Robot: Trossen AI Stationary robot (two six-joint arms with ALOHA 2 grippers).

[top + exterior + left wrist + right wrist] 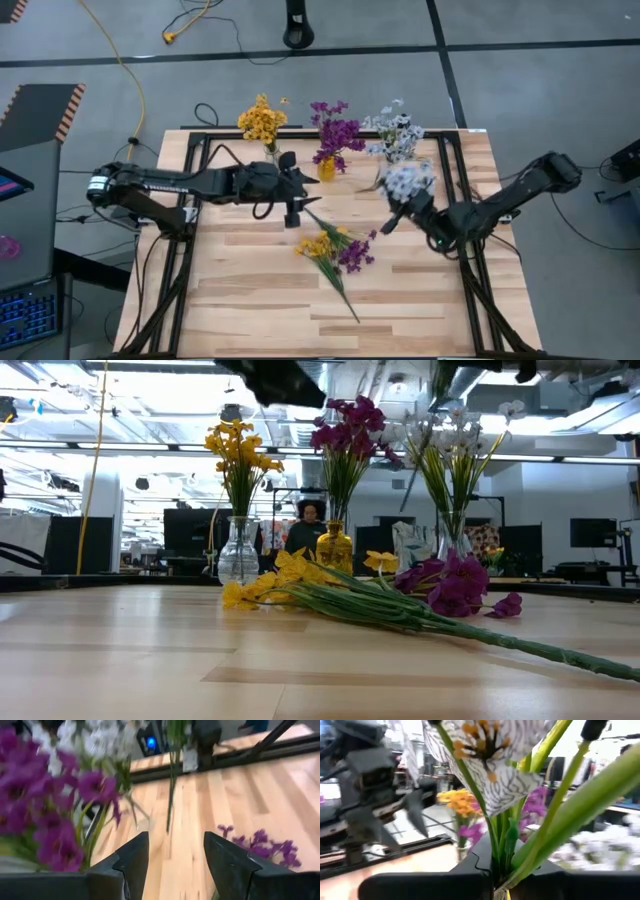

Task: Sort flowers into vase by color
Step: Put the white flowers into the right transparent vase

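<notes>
Right wrist view shows us the right claw (495,870) clamped on green stems of a white-blossomed sprig (408,180), seemingly above the worktop's (420,300) far right part. We see the left claw (175,865) open and empty near the purple vase flowers (335,130). Loose flowers (335,252) lie mid-worktop.

Bright overhead room light; both wrist views blur nearby blossoms.
</notes>
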